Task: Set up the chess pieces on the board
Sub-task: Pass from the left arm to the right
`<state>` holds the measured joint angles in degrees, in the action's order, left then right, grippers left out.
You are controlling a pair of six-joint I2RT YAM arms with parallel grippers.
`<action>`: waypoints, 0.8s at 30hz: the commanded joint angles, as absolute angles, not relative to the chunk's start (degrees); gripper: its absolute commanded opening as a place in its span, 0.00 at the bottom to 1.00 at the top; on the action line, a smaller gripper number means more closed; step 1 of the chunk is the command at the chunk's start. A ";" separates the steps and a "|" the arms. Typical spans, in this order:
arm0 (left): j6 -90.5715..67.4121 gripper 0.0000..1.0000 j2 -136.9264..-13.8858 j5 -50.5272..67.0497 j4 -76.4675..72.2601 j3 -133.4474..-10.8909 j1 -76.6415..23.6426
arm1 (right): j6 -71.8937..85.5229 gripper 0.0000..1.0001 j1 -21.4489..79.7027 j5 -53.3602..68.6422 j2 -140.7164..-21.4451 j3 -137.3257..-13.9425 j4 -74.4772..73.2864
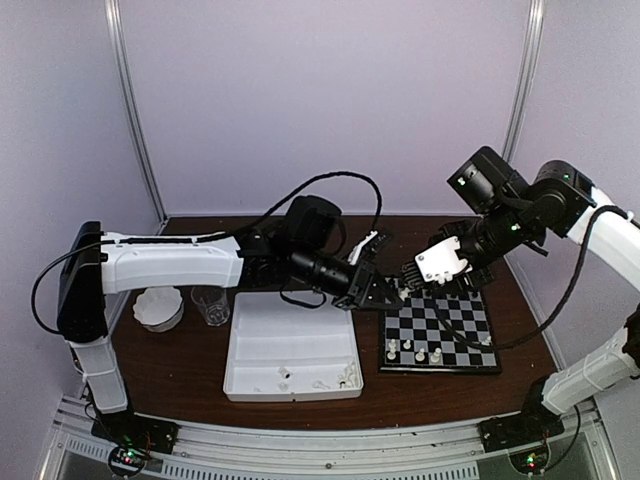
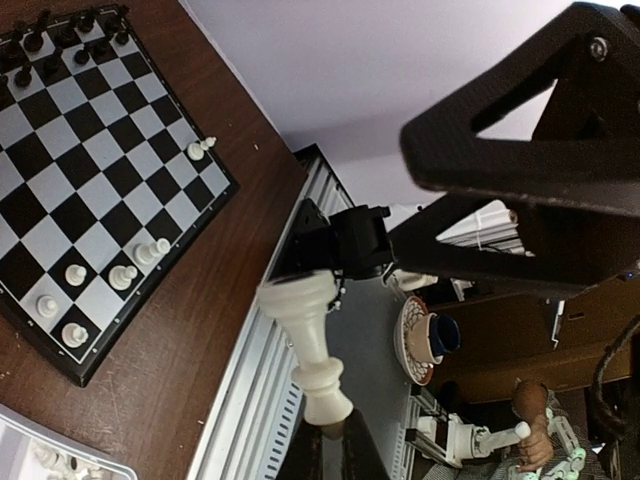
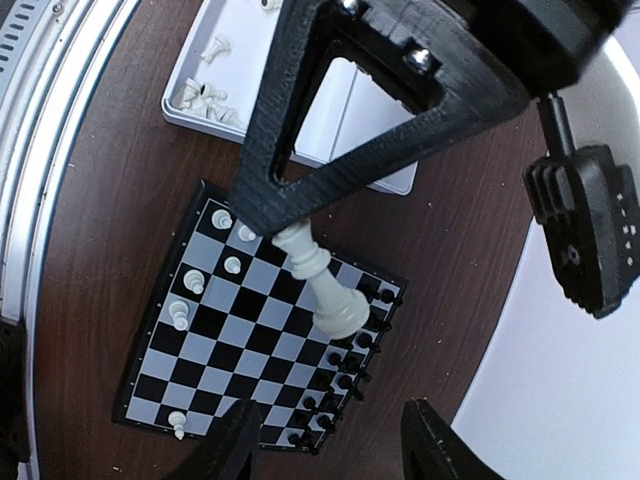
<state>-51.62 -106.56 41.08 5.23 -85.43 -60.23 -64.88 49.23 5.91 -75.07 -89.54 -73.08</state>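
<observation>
Slippage is risked: white piece (image 3: pixel 318 280) pinched only at its end by closed left gripper (image 1: pixel 388 292); right gripper (image 3: pixel 330 445) half-open, empty.

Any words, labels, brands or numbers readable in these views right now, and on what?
None legible in any view.
No print shows on the board, the white tray or the held white chess piece.
Background clutter in the left wrist view is too blurred to read.

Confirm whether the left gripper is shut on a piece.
Shut: the left gripper pinches a white chess piece by one end, the rest sticking out free.
</observation>
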 commanded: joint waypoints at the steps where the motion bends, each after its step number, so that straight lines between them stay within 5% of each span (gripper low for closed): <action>1: -55.23 0.00 -107.01 46.60 3.37 -88.27 -59.85 | -65.82 0.51 52.34 2.16 -76.44 -88.69 -71.53; 8: -57.32 0.00 -107.40 49.05 1.29 -88.46 -59.85 | -64.76 0.49 55.80 2.49 -77.95 -87.06 -70.56; 18: -58.06 0.00 -106.81 50.56 -1.50 -88.07 -59.81 | -60.80 0.14 55.93 0.71 -76.40 -83.05 -65.66; 24: -53.90 0.30 -104.74 46.71 -0.56 -87.18 -59.85 | -55.36 0.08 50.34 9.79 -74.51 -83.08 -64.80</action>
